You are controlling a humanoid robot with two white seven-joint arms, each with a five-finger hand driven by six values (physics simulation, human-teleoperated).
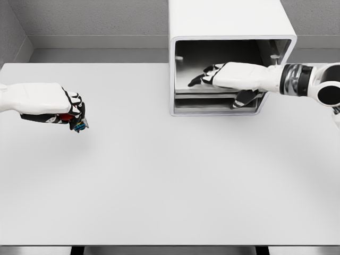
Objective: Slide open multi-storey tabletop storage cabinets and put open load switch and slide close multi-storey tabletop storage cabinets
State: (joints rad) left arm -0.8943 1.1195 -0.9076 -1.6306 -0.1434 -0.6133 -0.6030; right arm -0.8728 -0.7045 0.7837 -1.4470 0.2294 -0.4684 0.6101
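Observation:
A white storage cabinet (231, 21) stands at the back of the table, its front open onto a dark interior with a low shelf or drawer (212, 102) at the bottom. My right hand (204, 77) reaches in from the right, in front of the cavity, fingers stretched out to the left and holding nothing. Over the table's left side, my left hand (74, 112) is curled around a small load switch (79, 126); red and blue-green parts show between the fingers. Most of the switch is hidden by the hand.
The white table (170, 186) spreads wide between the left hand and the cabinet. Grey walls rise behind it, and the table's front edge runs along the bottom of the view.

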